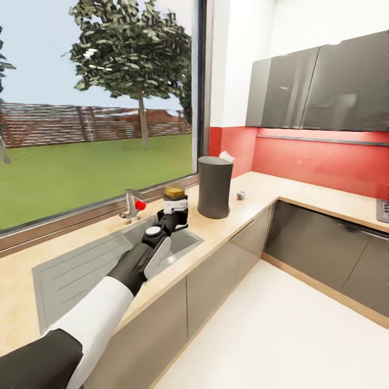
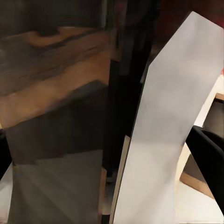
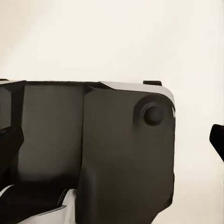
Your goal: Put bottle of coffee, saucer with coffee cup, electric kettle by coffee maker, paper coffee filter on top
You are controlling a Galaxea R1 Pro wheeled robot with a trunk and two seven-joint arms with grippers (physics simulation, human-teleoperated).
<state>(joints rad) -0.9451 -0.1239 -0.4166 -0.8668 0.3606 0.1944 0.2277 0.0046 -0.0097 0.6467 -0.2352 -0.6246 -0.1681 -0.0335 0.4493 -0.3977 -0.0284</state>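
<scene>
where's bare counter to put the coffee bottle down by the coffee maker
Bare countertop runs right of the coffee maker, past a small cup. Left is crowded: sink and tap. The left claw holds the bottle.

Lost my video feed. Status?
Left gripper shut on bottle of coffee, over sink. Coffee maker just beyond. Path clear.

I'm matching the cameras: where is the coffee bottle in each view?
Head view: coffee bottle in the left claw, over the sink, left of the coffee maker.
Left wrist view: too blurred to tell.
Right wrist view: dark robot casing, pale floor.
Shared landmark: wooden counter.
</scene>
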